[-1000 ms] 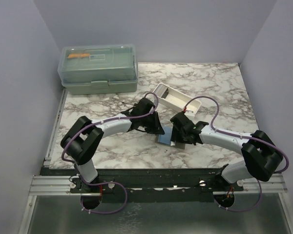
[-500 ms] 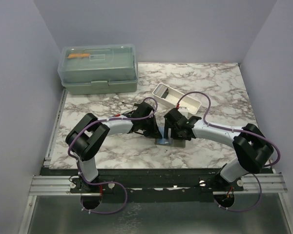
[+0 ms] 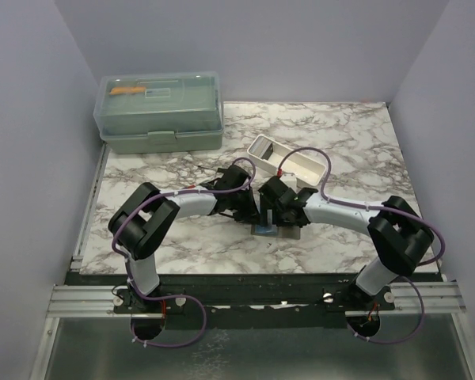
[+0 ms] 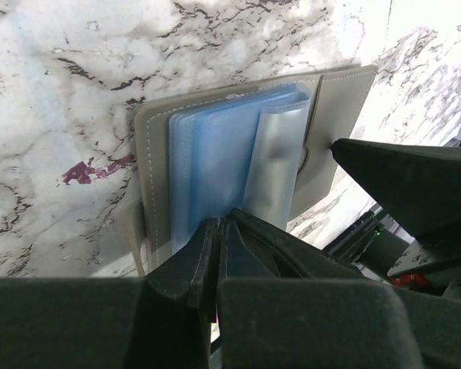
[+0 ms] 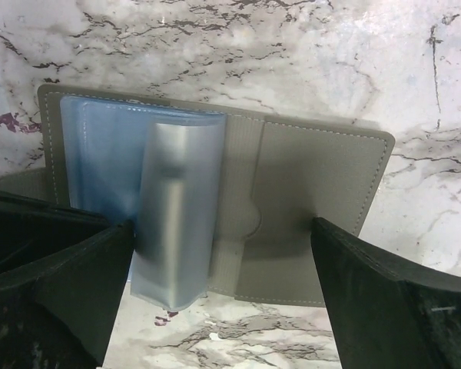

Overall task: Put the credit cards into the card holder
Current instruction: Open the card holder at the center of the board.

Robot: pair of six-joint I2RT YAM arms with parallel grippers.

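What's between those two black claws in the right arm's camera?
The open card holder, its clear sleeve curled up, lies between the fingers of the right gripper; the right wrist view shows it.

my fingers [image 5: 384, 307] are matt black plastic; the card holder [image 5: 307, 192] is matt grey, stitched, leather-like, its sleeves [image 5: 177, 223] glossy translucent plastic; the table [image 5: 292, 46] looks like polished marble.

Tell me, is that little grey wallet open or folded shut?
Open. The card holder lies spread out on the marble table, its clear bluish sleeves showing inside, one of them curling upward.
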